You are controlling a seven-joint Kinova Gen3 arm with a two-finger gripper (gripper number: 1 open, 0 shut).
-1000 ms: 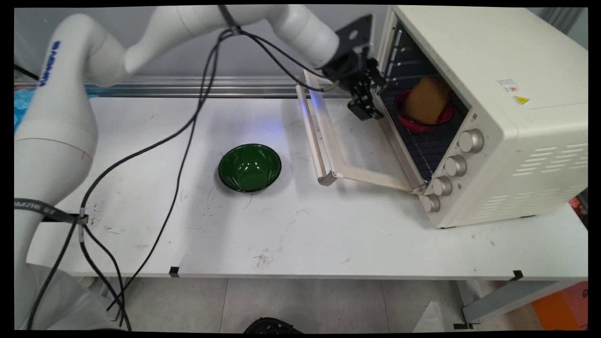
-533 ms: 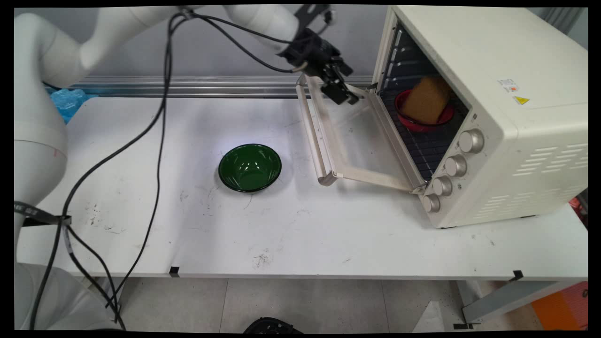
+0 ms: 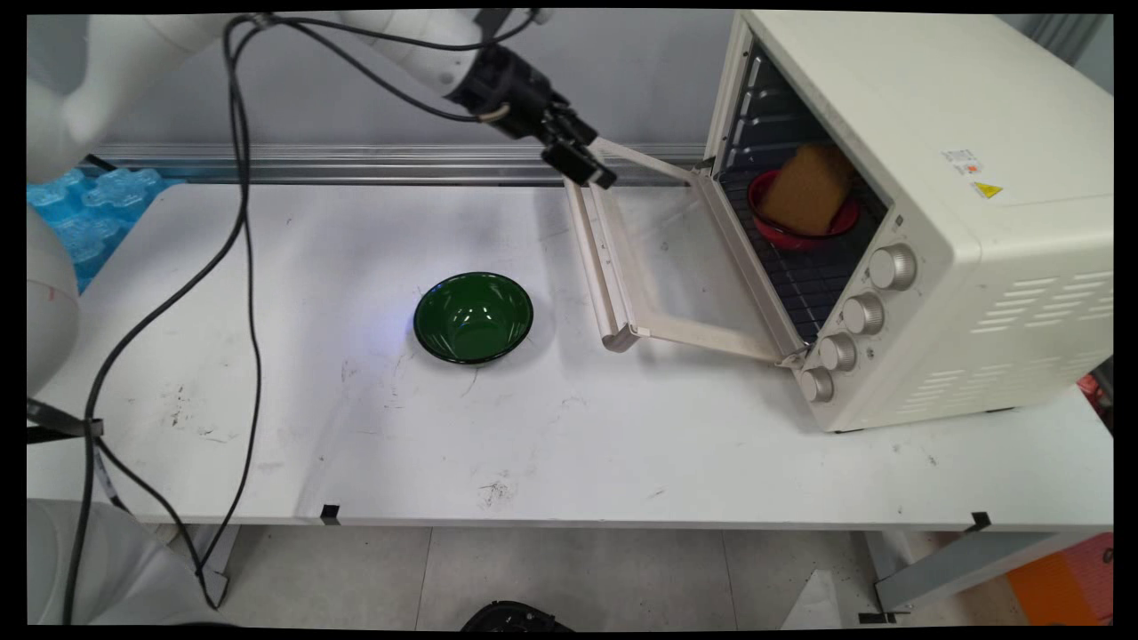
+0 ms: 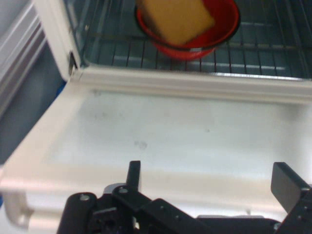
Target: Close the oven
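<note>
My gripper (image 3: 582, 167) hangs open and empty above the far end of the oven door's handle (image 3: 594, 253). The cream toaster oven (image 3: 933, 178) stands at the right with its glass door (image 3: 676, 258) folded down flat. On the rack inside sits a red bowl (image 3: 800, 227) with a tan sponge-like block (image 3: 809, 188) leaning in it. In the hand view the two fingers (image 4: 134, 171) stand wide apart, the gripper (image 4: 209, 178) looks across the door (image 4: 175, 131) at the red bowl (image 4: 222, 27) and the block (image 4: 178, 17). A green bowl (image 3: 473, 316), empty, rests on the table left of the door.
A blue moulded tray (image 3: 89, 209) lies at the table's back left. A metal rail (image 3: 356, 164) runs along the wall behind. Black cables (image 3: 244, 267) hang from the arm over the table's left side. Several knobs (image 3: 862, 313) line the oven's front.
The gripper has drawn back out of the oven's mouth, moving left and up across the door to its handle end. The bowls and the door have not moved.
</note>
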